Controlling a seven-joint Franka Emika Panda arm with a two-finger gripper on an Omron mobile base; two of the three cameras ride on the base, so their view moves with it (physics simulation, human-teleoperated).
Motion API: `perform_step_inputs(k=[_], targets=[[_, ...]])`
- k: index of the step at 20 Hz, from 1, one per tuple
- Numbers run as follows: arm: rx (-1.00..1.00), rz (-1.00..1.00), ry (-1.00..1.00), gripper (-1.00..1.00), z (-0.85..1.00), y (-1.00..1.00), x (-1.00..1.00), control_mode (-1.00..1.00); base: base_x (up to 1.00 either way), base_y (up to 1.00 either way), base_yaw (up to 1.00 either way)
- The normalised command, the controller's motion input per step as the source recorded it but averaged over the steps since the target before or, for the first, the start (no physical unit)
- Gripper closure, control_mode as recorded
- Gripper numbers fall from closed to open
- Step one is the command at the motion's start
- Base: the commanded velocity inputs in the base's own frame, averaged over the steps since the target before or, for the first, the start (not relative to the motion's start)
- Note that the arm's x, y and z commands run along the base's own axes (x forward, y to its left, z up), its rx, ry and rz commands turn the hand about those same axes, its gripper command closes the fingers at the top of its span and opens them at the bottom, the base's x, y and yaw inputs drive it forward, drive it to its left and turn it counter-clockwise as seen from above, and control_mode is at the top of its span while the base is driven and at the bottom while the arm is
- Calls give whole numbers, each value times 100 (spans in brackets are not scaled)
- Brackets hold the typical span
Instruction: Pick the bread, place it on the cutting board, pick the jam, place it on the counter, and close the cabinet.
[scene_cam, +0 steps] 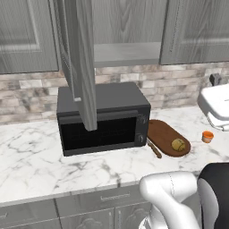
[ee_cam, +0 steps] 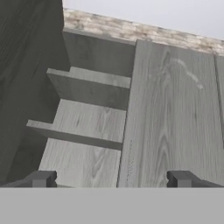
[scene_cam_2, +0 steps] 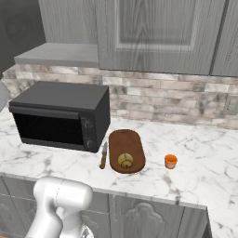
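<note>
The bread (scene_cam: pixel 178 144) (scene_cam_2: pixel 124 160) lies on the cutting board (scene_cam: pixel 166 134) (scene_cam_2: pixel 128 142), right of the microwave. The orange jam (scene_cam: pixel 207 136) (scene_cam_2: pixel 170 161) stands on the marble counter (scene_cam: pixel 31 161) (scene_cam_2: pixel 209 153), just right of the board. One door (scene_cam: pixel 85 62) of the cabinet stands swung out over the microwave, baring its grey shelf (scene_cam: pixel 127 53) (scene_cam_2: pixel 58 55). In the hand view my gripper (ee_cam: pixel 113 179) is open with nothing between its fingertips (ee_cam: pixel 43 178), and it faces the cabinet's inner shelves (ee_cam: pixel 87 118) beside a wood-grain door panel (ee_cam: pixel 175 113).
A black microwave (scene_cam: pixel 103 118) (scene_cam_2: pixel 60 116) sits under the open cabinet. A knife (scene_cam: pixel 154 149) (scene_cam_2: pixel 103 155) lies along the board's left edge. My white gripper hand shows at the far right. Grey drawers (scene_cam: pixel 103 201) run below the counter.
</note>
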Motion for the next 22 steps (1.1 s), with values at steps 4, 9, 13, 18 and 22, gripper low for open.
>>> perform_step_inputs(k=[4,9,13,18,22], targets=[[0,0,0,-100,0,23,-44,-100,0,0,0],[0,0,0,-100,0,16,-50,-100,0,0,0],[0,0,0,-100,1,12,-52,-100,0,0,0],[0,0,0,-100,0,15,-49,-100,0,0,0],[0,0,0,-100,0,30,-21,-100,0,0,0]])
